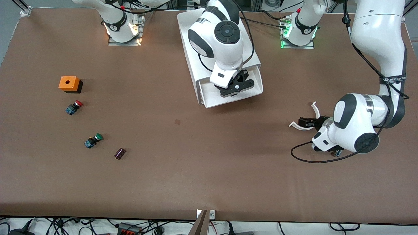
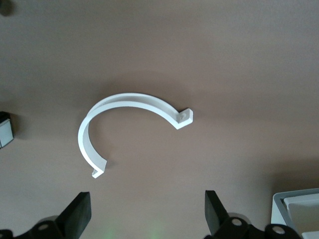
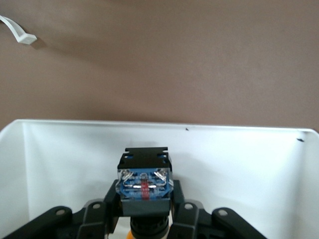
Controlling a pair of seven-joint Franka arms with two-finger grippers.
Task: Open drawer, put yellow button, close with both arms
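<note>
Front view: a brown felt-like table top (image 1: 209, 169) fills the frame, with cables and a power strip along its nearer edge. A white plastic drawer cabinet (image 1: 196, 49) stands between the two arm bases, its white drawer tray (image 1: 258, 86) pulled out toward the camera. The right gripper (image 1: 235, 88) hangs over the open tray; what it carries is hidden here by the wrist. Toward the right arm's end lie an orange box with a round hole (image 1: 69, 83), a red-capped switch (image 1: 73, 107), a green-capped switch (image 1: 93, 140) and a small dark purple cylinder (image 1: 120, 153). The left gripper (image 1: 302, 122) waits low over a curved white piece on the table near the left arm's end, its black fingers spread wide.

Left wrist view: the white curved piece forms an open arc on brown table, between the spread black fingers. A corner of the white cabinet (image 2: 299, 209) shows at the edge.

Right wrist view: the right gripper (image 3: 144, 211) is clamped on the yellow button (image 3: 144, 181), held inside the drawer tray's white walls (image 3: 239, 159). Its black-and-blue terminal body points away from the gripper, the orange-yellow cap tucked back between the fingers (image 3: 184, 211); its long axis runs along the gripper's reach.
</note>
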